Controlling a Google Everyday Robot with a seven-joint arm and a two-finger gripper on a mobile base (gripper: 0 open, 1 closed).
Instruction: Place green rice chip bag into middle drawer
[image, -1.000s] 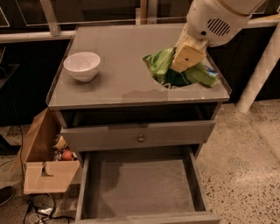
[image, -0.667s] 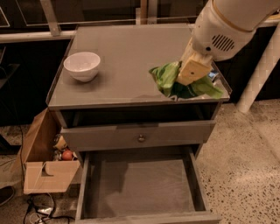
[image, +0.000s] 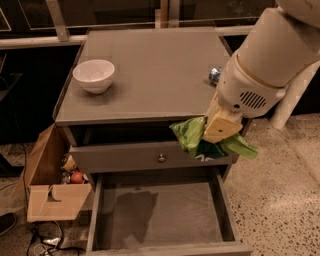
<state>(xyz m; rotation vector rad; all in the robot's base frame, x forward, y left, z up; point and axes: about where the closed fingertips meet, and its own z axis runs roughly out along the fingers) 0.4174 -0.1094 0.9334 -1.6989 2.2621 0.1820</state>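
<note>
The green rice chip bag (image: 196, 139) hangs crumpled in the air just off the cabinet's front right edge, in front of the knobbed drawer front. My gripper (image: 220, 131) is shut on it from above, its tan fingers (image: 223, 125) pressed into the bag's right half. The middle drawer (image: 160, 212) is pulled out wide below, with a bare grey floor. The bag is above the drawer's back right part, well clear of its floor.
A white bowl (image: 93, 75) sits on the cabinet top (image: 155, 70) at the left. A small blue-silver can (image: 215, 75) lies at the top's right edge, partly behind my arm. An open cardboard box (image: 50, 187) with clutter stands on the floor to the left.
My gripper has carried the bag forward and down, off the cabinet top, to just past the front edge over the open drawer. The can behind it has come into view.
</note>
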